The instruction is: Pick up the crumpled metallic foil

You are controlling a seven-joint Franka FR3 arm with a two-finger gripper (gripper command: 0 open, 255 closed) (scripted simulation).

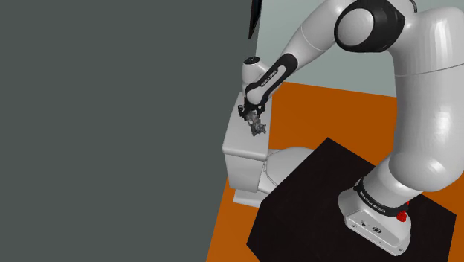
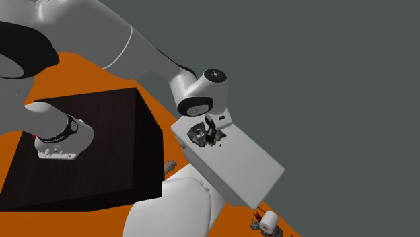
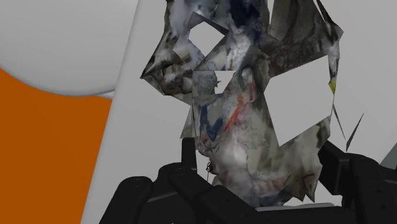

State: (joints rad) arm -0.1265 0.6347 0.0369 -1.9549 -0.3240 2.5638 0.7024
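The crumpled foil (image 1: 257, 126) is a grey, jagged wad with dark and reddish marks. It sits at the top of a white toilet tank (image 1: 245, 149), close to the lid (image 2: 249, 165). My black gripper (image 1: 250, 113) comes down on it from above. In the second exterior view the foil (image 2: 200, 134) lies at the lid's end nearest the arm, under the gripper (image 2: 211, 131). In the wrist view the foil (image 3: 242, 127) sits between both fingers (image 3: 188, 153) and they stand wide apart, so the gripper (image 3: 261, 154) is still open around it. Whether it rests on the lid or hangs just above, I cannot tell.
The white toilet bowl (image 1: 288, 158) stands between the tank and the black stand (image 1: 312, 205). A grey wall (image 1: 111, 126) rises right beside the tank. The floor (image 1: 349, 112) is orange. A small white roll (image 2: 269, 220) lies on the floor beyond the tank.
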